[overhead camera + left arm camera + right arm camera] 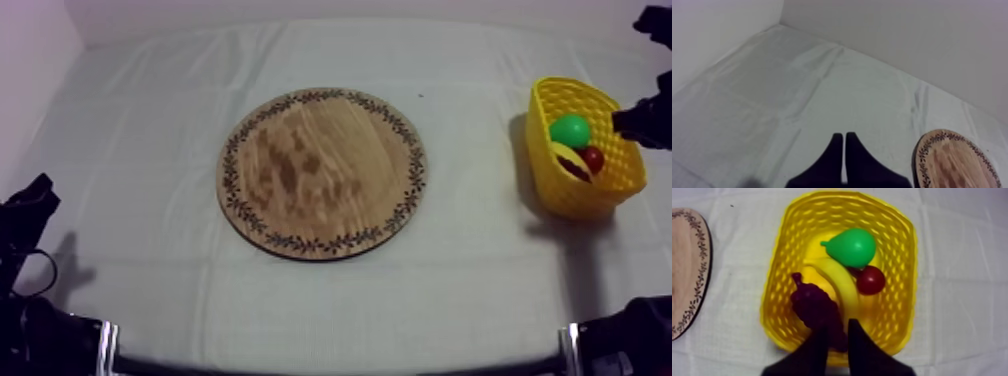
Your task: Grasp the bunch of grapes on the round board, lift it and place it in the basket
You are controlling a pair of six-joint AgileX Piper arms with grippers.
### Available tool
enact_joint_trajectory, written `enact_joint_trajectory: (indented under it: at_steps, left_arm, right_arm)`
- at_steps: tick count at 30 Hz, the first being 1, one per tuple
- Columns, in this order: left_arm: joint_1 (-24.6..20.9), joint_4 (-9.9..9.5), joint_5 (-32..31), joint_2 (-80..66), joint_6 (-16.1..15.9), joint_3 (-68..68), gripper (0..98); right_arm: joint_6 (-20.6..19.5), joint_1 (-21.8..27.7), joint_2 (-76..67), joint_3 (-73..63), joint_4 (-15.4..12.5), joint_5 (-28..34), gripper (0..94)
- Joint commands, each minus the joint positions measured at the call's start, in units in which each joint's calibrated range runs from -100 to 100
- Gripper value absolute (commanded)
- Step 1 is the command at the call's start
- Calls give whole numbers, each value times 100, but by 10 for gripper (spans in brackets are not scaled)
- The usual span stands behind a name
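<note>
The bunch of grapes (pixel 814 305) is dark purple and lies inside the yellow basket (pixel 899 263), on a banana (pixel 844 285). Its near end sits between the fingers of my right gripper (pixel 837 326), which is closing on it. In the top view that gripper (pixel 628 122) hangs over the right rim of the basket (pixel 548 175), which stands at the table's right side. The round wooden board (pixel 322 172) in the middle carries nothing. My left gripper (pixel 844 136) is shut on nothing, low at the left (pixel 33 197), well away from the board (pixel 952 162).
A green pear (pixel 852 247) and a small red fruit (pixel 871 280) also lie in the basket, beside the banana. The board's edge (pixel 687 273) is a short way left of the basket. Grey-white cloth covers the table around both.
</note>
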Motion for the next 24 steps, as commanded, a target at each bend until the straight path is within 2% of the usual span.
enact_joint_trajectory:
  at_steps: [1, 6, 11, 14, 17, 20, 23, 24]
  left_arm:
    - [2, -4, 3, 3, -1, 4, 0]
    - [2, -4, 3, 3, -1, 4, 0]
    - [2, -4, 3, 3, -1, 4, 0]
    - [2, -4, 3, 3, -1, 4, 0]
    - [2, -4, 3, 3, -1, 4, 0]
    - [2, -4, 3, 3, -1, 4, 0]
    - [2, -4, 3, 3, -2, 4, 0]
    - [2, -4, 3, 3, -3, 4, 0]
  right_arm:
    - [47, -9, -672, 519, -109, -400, 35]
    - [314, 62, -1736, 1280, -622, -1027, 9]
    - [931, 104, -2921, 2235, -1328, -1668, 4]
    - [901, 186, -3541, 2690, -1661, -1854, 4]
    - [1044, 277, -4073, 3082, -2005, -1907, 3]
    - [793, 274, -4478, 3295, -1967, -1815, 3]
    - [379, 210, -4779, 3395, -1555, -1511, 4]
    - [152, 198, -4851, 3479, -1384, -1605, 4]
